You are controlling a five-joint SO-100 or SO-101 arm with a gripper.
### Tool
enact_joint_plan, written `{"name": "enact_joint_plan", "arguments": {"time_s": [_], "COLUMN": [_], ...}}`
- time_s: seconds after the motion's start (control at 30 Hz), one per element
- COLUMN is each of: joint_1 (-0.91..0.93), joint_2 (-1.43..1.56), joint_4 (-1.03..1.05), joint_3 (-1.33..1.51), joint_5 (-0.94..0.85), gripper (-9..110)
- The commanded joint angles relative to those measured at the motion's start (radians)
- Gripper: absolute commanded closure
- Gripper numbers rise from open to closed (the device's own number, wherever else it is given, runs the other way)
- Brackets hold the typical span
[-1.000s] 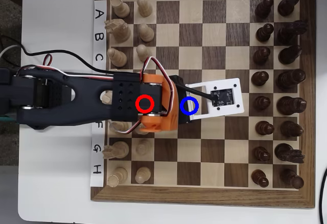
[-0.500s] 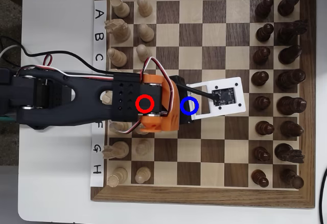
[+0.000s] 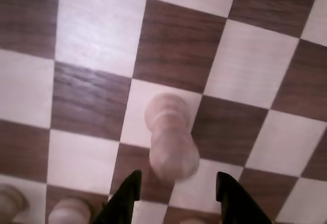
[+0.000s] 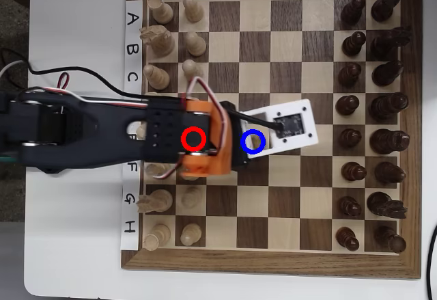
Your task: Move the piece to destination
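The wrist view shows the piece (image 3: 168,137) standing free on a light square, just in front of the gripper (image 3: 176,193). The two dark fingertips (image 3: 127,191) are set wide apart, one at each side of the pawn's head, and they hold nothing.

In the overhead view the pawn (image 4: 254,140) shows inside the blue ring of the destination (image 4: 243,136), a light square near the middle of the chessboard (image 4: 273,262). The arm covers the red ring (image 4: 194,139) to the left of it.

I judge that the placing is done and the step in hand is the release. The next move calls for a straight lift or pull back, with the fingers kept wide, so that they do not knock the head.

The pawn stands upright, its long axis vertical and its round head up; the blur hides any small tilt.
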Motion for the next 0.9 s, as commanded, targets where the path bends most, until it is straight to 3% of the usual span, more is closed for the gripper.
{"name": "enact_joint_plan", "arguments": {"time_s": [0.0, 0.1, 0.3, 0.5, 0.67, 0.87], "joint_1": [0.002, 0.000, -0.002, 0.046, 0.178, 0.489], "joint_2": [0.149, 0.232, 0.370, 0.465, 0.606, 0.773], "joint_4": [0.094, 0.150, 0.347, 0.494, 0.495, 0.495], "joint_3": [-0.003, -0.014, -0.166, -0.393, -0.491, -0.488], "joint_5": [-0.021, -0.026, -0.034, -0.092, -0.288, -0.695], "gripper": [83, 86, 101, 101, 101, 101]}}
